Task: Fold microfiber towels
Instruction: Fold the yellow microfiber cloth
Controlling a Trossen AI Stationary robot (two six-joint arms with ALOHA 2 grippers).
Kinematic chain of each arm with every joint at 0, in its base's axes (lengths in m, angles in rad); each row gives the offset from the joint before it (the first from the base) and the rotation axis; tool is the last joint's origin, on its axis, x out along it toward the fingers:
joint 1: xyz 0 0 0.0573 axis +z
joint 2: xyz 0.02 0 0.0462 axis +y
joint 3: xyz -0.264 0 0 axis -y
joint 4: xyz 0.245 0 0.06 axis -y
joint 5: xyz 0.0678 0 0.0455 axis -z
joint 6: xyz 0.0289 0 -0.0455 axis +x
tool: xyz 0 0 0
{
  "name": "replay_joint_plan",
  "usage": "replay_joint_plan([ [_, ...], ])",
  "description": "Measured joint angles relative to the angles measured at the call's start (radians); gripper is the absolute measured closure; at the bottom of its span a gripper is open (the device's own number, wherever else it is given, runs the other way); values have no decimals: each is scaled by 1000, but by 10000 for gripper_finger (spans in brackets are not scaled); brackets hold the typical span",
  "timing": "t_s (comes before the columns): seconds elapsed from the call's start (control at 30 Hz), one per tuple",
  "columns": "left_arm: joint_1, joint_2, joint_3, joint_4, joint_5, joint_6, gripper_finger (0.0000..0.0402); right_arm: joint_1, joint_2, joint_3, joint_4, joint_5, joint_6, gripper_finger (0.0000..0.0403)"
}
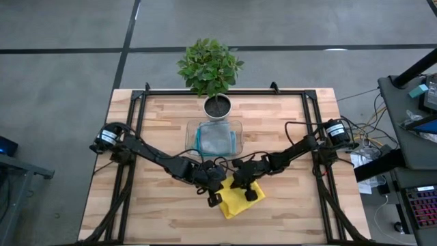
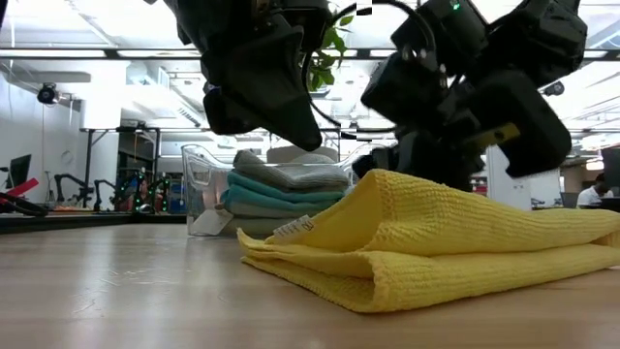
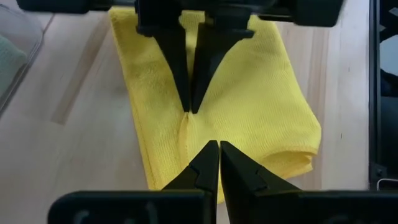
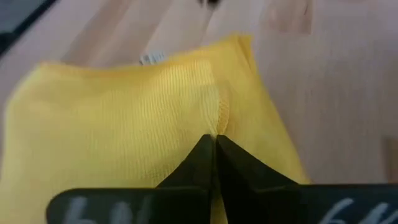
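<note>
Waffle-knit yellow towel (image 1: 235,200) folded (soft, puffy), R gripper (image 4: 214,144) pinching its edge

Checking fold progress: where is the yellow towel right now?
In the high view the yellow towel lies folded on the table's near middle, under both shut hands, left hand and right hand, just in front of the clear tray.
</note>
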Motion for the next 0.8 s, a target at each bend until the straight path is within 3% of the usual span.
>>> replay_joint_plan([
  [0.17, 0, 0, -1, 1, 0, -44, 401, 3, -57, 0, 2, 8, -26, 394],
  [0.43, -5, 0, -2, -27, 8, -75, 401, 14, -107, 2, -4, 116, -83, 394],
  [0.67, -9, 0, -2, -185, 192, -111, 401, 28, -93, 2, 6, 132, -107, 394],
  [0.8, -41, 0, -5, -306, 202, -94, 401, 34, -98, 2, 35, 131, -145, 394],
])
